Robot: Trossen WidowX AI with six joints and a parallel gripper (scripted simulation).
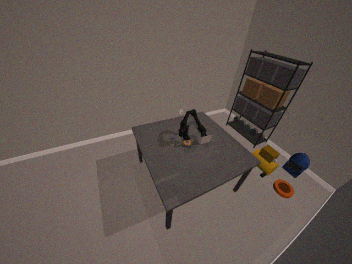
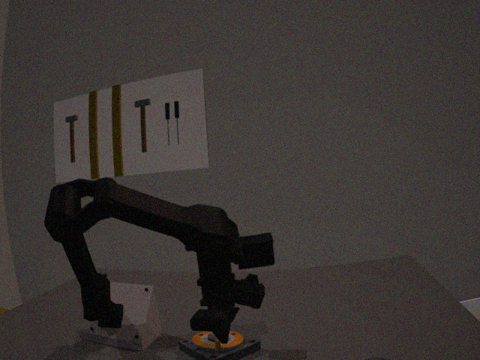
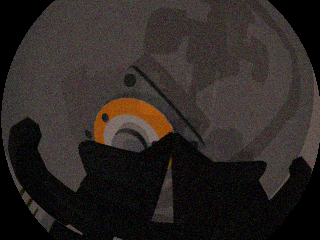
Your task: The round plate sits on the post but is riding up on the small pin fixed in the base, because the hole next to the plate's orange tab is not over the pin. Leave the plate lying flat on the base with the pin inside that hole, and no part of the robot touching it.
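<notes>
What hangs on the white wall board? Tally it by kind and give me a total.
Hammers: 2
Yellow bars: 2
Thin black tools: 2
Total: 6

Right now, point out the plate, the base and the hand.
plate [image 2: 234,337]: exterior view, orange ring's right side.
base [image 2: 247,346]: exterior view, right edge.
hand [image 2: 220,337]: exterior view, shut fingertips over the plate.
</notes>
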